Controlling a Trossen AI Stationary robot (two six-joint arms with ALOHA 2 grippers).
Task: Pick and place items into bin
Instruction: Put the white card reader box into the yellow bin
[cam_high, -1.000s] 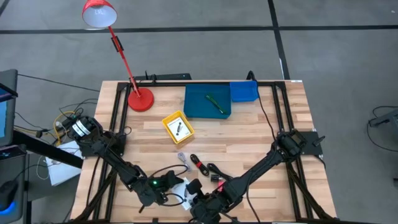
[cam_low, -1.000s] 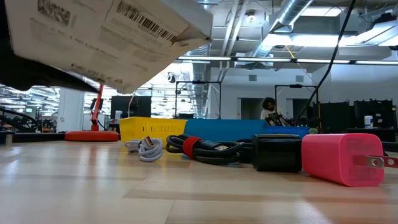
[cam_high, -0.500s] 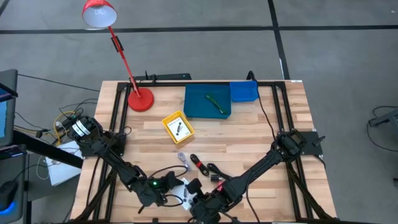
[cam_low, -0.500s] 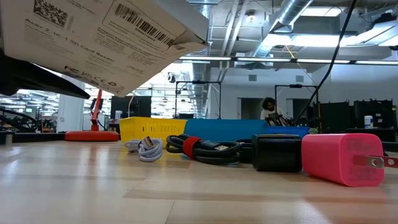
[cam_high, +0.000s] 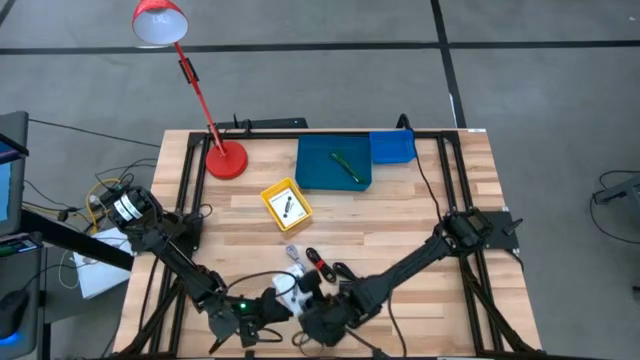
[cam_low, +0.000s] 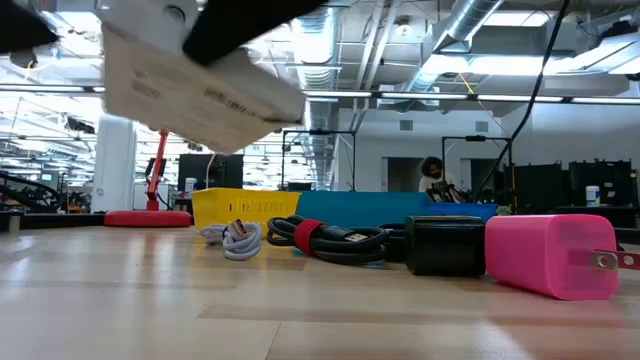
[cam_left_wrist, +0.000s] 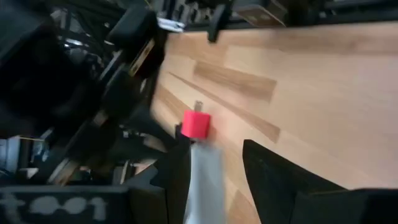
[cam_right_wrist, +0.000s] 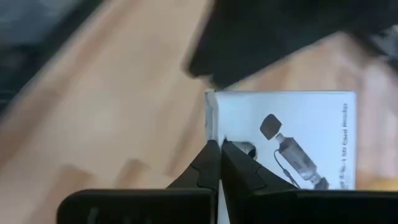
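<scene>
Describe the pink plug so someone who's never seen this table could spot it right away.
Start at the near edge of the wooden table, where both arms meet. A row of small items lies there: a grey cable, a black cable with a red band, a black block. The pink plug sits beside the block, the only bright pink, boxy piece, with metal prongs.

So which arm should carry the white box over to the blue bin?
Right, probably. The right tool is already pinched shut on the edge of the white box, holding it up off the table, so it could go straight to the blue bin. The left tool only sits beside it.
</scene>
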